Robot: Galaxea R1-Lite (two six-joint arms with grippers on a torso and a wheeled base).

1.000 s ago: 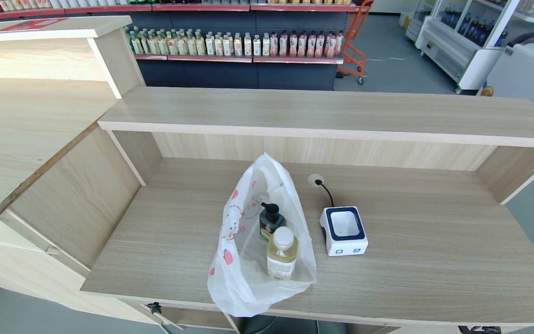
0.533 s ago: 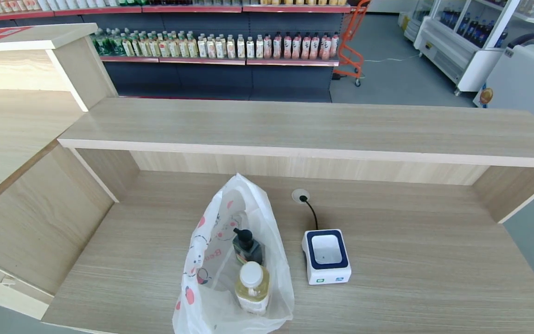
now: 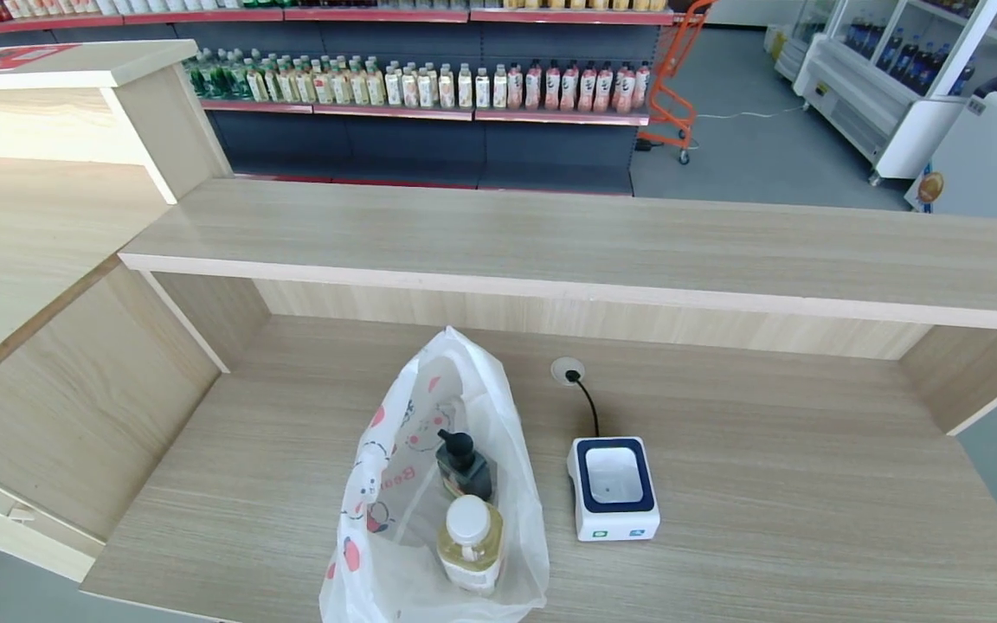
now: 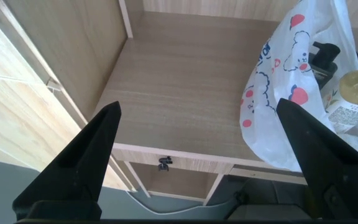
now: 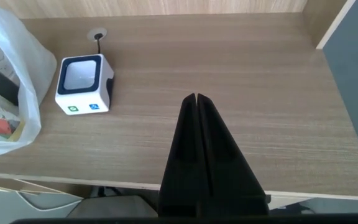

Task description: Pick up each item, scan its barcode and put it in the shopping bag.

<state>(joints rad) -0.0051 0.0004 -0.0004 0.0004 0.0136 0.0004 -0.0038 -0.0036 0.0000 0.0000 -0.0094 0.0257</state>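
1. Head view: the barcode scanner point(image 3: 613, 489), a white box with a dark blue frame around its window, stood on the lower wooden counter point(image 3: 810, 519).
   - The shopping bag point(image 3: 395, 450), white plastic with red and cartoon prints, sat just beside the scanner on the robot's left, with its mouth open upward.
   - Two items were already inside the bag. A dark pump bottle point(image 3: 464, 463) stood about level with the scanner. A clear bottle of yellowish liquid point(image 3: 470, 554) with a white cap stood closer to the robot than the scanner.
   - A black cable point(image 3: 587, 402) ran from the scanner's far side to a round grommet point(image 3: 567, 370) in the counter.
   - Beyond the scanner rose the counter's raised ledge point(image 3: 594, 242). Farther back were store shelves of drink bottles point(image 3: 429, 86), and an orange cart point(image 3: 672, 78) stood off to the right.

2. Left wrist view: the left gripper point(image 4: 197, 106) had its two black fingers spread wide, with nothing between them. It hung over the counter's point(image 4: 179, 81) near edge, on the side of the shopping bag point(image 4: 278, 106) away from the scanner. The pump bottle point(image 4: 325, 59) and the yellowish bottle point(image 4: 356, 93) showed through the bag's opening.

3. Right wrist view: the right gripper point(image 5: 196, 96) had its fingers pressed flat together and held nothing. It was above the counter point(image 5: 260, 62), near the scanner point(image 5: 82, 84), on the scanner's side away from the shopping bag point(image 5: 17, 81). The bag sat just beside the scanner, and the grommet point(image 5: 96, 32) lay just beyond it.
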